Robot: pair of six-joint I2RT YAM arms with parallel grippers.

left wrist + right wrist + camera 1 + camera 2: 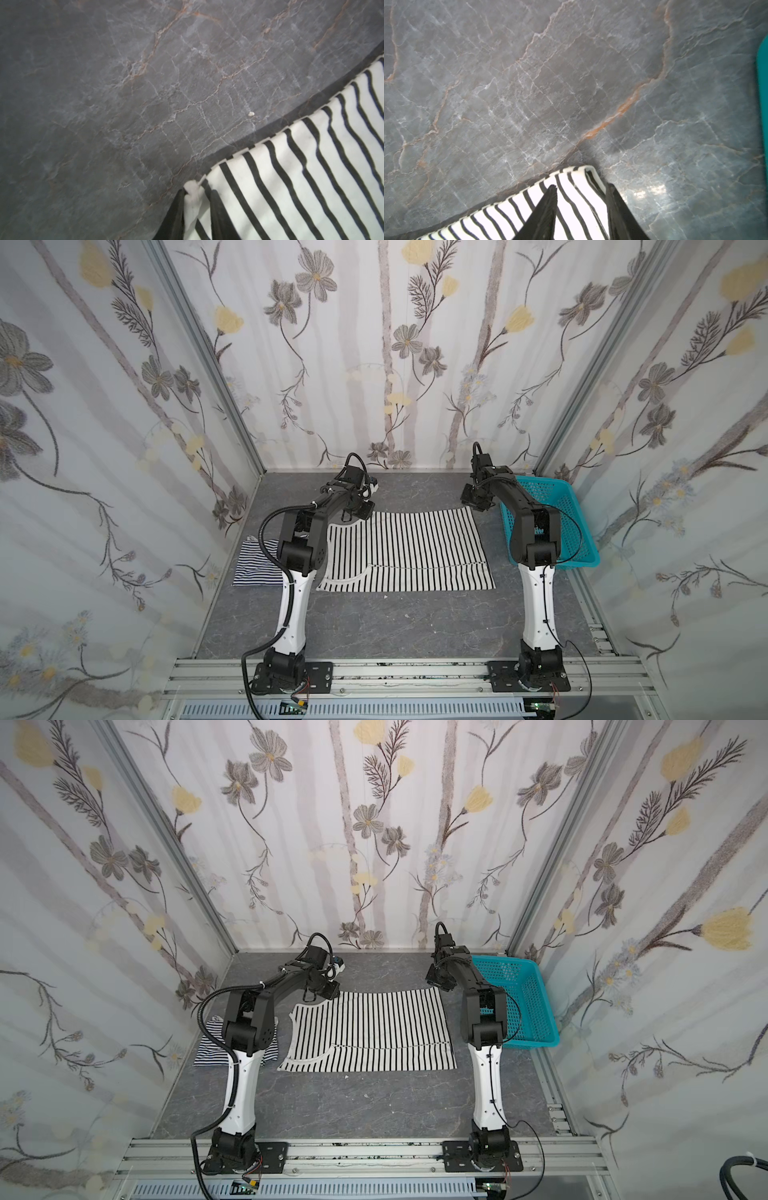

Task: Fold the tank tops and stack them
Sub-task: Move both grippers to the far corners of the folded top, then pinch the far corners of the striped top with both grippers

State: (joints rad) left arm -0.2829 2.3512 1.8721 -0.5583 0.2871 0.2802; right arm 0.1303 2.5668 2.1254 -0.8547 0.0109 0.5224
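- Grey marbled counter (395, 622), both top views: wide-striped tank top (415, 551) lies flat at centre; fine-striped tank top (253, 568) beside it at left, partly behind the arm; basket (577, 526) at right
- Left wrist view: left hand (196, 193) pinches the wide-striped tank top's white trim
- Right wrist view: right hand (581, 186) spread, fingers straddling its corner
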